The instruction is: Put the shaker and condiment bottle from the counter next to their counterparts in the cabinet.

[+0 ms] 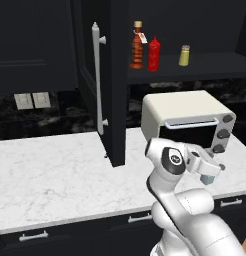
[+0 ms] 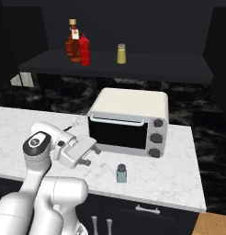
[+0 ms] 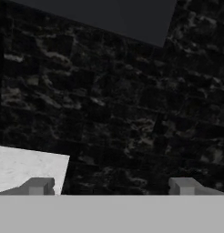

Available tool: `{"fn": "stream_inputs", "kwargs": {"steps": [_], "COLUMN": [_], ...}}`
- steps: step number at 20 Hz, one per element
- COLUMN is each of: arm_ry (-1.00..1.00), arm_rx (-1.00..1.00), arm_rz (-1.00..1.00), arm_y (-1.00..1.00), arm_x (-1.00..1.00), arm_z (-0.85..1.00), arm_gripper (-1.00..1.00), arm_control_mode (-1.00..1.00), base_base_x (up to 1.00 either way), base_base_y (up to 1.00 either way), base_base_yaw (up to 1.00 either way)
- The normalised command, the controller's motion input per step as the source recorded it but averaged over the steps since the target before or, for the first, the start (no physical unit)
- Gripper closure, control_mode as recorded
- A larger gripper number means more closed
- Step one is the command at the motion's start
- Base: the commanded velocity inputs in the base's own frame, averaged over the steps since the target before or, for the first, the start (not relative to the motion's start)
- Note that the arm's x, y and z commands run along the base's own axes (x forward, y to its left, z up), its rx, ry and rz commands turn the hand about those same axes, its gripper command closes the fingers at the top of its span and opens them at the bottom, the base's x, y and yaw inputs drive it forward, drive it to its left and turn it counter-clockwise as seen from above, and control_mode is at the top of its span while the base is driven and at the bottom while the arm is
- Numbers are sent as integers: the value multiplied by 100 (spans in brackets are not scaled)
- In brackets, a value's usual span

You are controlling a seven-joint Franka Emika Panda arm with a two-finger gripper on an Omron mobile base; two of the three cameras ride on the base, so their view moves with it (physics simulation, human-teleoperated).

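The pale blue-grey shaker (image 2: 121,173) stands upright on the white marble counter (image 2: 170,176), in front of the toaster oven and near the front edge. In the left base view the shaker (image 1: 210,178) is partly hidden behind my hand. My gripper (image 2: 92,157) hovers open and empty just left of the shaker, apart from it; in the hand view its fingertips (image 3: 38,185) frame only dark backsplash. The brown-orange condiment bottle (image 1: 137,46) stands on the cabinet shelf (image 1: 205,67), touching or nearly touching the red squeeze bottle (image 1: 154,55). The yellowish shaker (image 1: 184,55) stands to their right.
A cream toaster oven (image 2: 128,120) fills the counter behind the shaker, under the shelf. The open black cabinet door with its long silver handle (image 1: 98,80) juts out over the counter to the left. Dark drawers with silver handles (image 1: 140,218) sit below.
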Motion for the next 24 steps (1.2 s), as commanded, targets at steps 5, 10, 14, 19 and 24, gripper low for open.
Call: {"fn": "stream_inputs", "kwargs": {"steps": [5,10,14,19,24], "arm_ry": [-7,-10,-12,-11,-2], "arm_rx": [-4,-17,-18,-7,-17], "arm_rz": [16,14,13,13,11], "arm_y": [-31,-61,-65,-20,-1], "arm_x": [0,0,-3,-16,-17], "arm_z": [-94,-100,-100,-100,-100], "arm_gripper": [-100,-100,-100,-100,-100], "arm_control_mode": [-100,-100,-100,-100,-100], "base_base_x": [0,0,0,0,0], "base_base_y": [0,0,0,0,0], "base_base_yaw": [0,0,0,0,0]}}
